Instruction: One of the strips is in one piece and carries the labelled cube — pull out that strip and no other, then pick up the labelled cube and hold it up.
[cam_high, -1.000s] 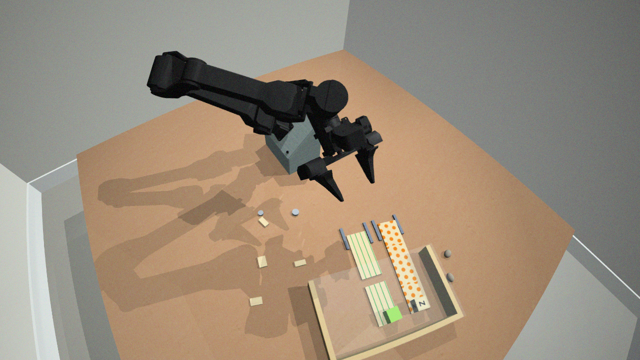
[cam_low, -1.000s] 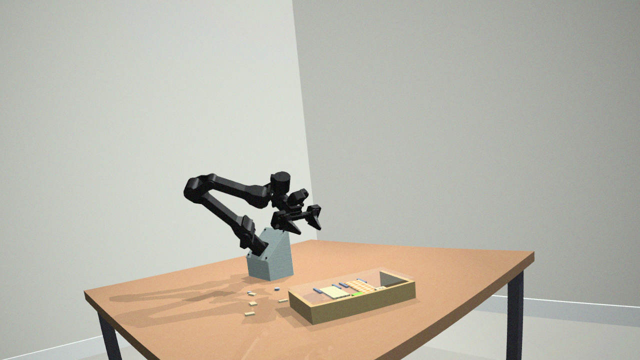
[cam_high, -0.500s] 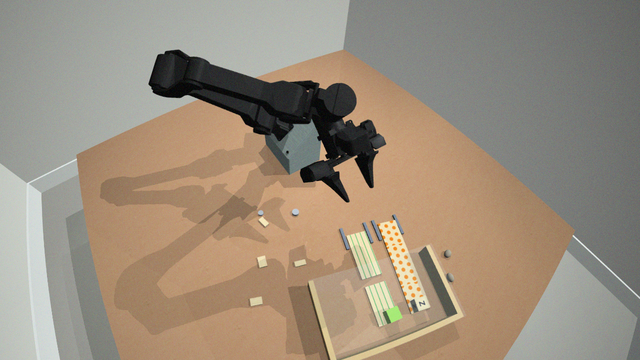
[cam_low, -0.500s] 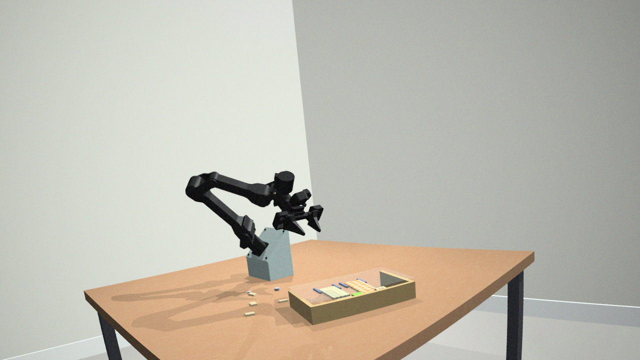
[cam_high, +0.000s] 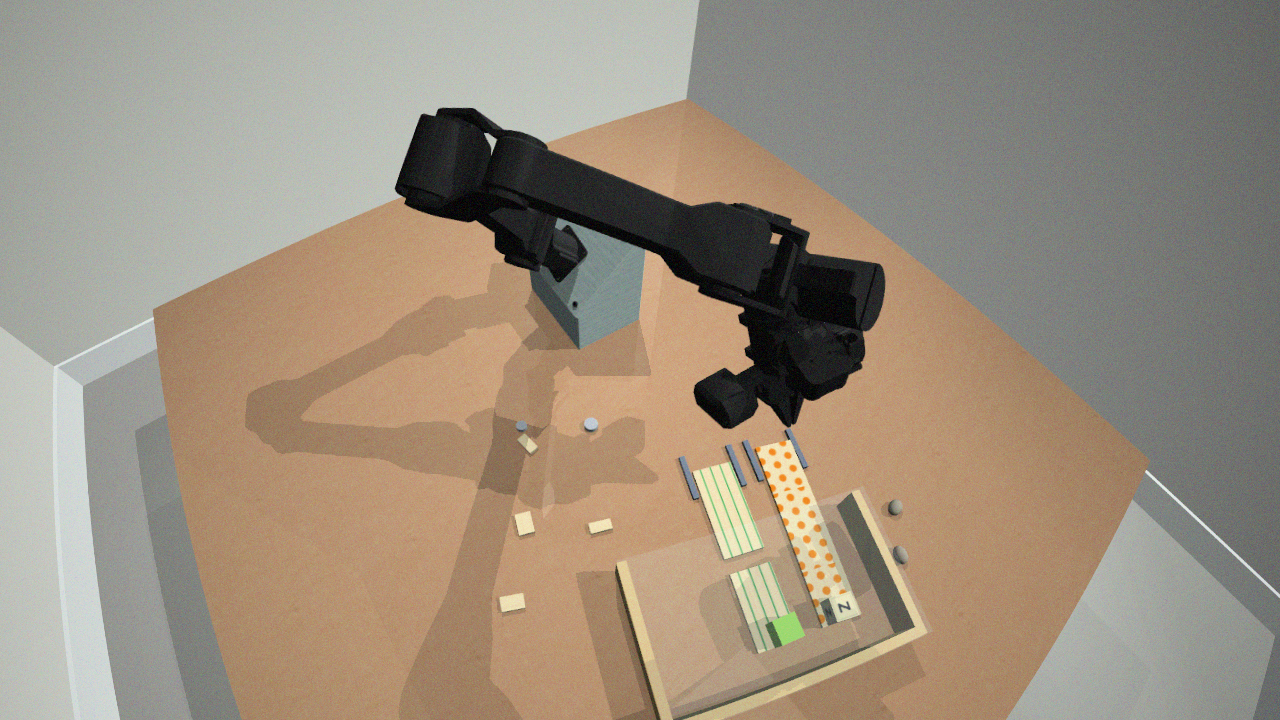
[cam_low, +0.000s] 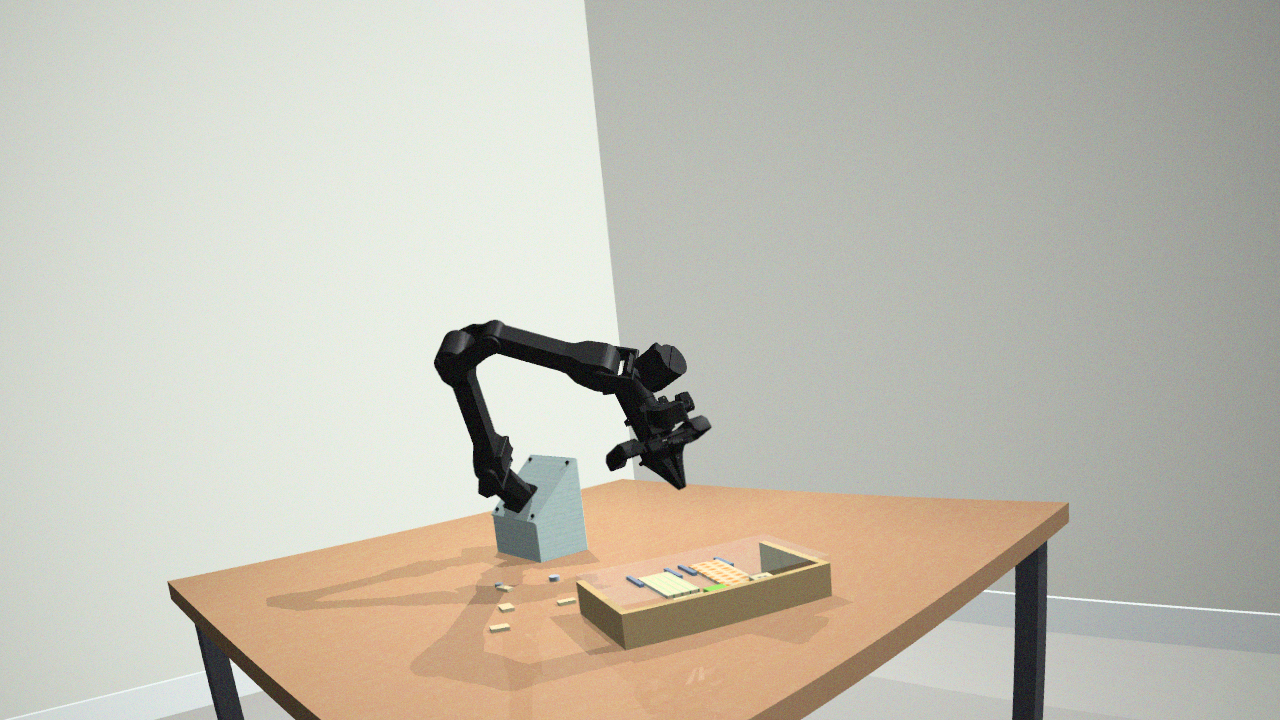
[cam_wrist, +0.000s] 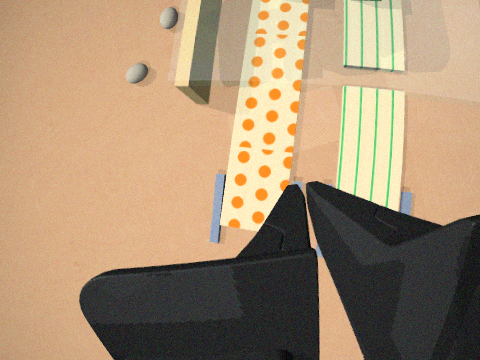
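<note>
Brown bench (cam_low: 895, 555) under grey walls, with a low tan tray (cam_high: 644, 626) near its front edge. Black tool (cam_wrist: 307, 196) poised in the air above the near end of the orange-dotted strip (cam_high: 801, 519), fingers pressed together, nothing between them. Dotted strip unbroken, running from between two blue-grey bars (cam_high: 750, 460) on the bench into the tray, with the white cube marked Z (cam_high: 844, 608) sitting on its far end inside the tray by the right wall. Beside it, green-striped strip in two separate pieces (cam_high: 729, 510), a gap between them; green cube (cam_high: 787, 629) on the inner piece. Two grey pebbles (cam_high: 895, 508) just outside the tray's right wall. Small tan blocks (cam_high: 524, 523) scattered to the tray's left.
</note>
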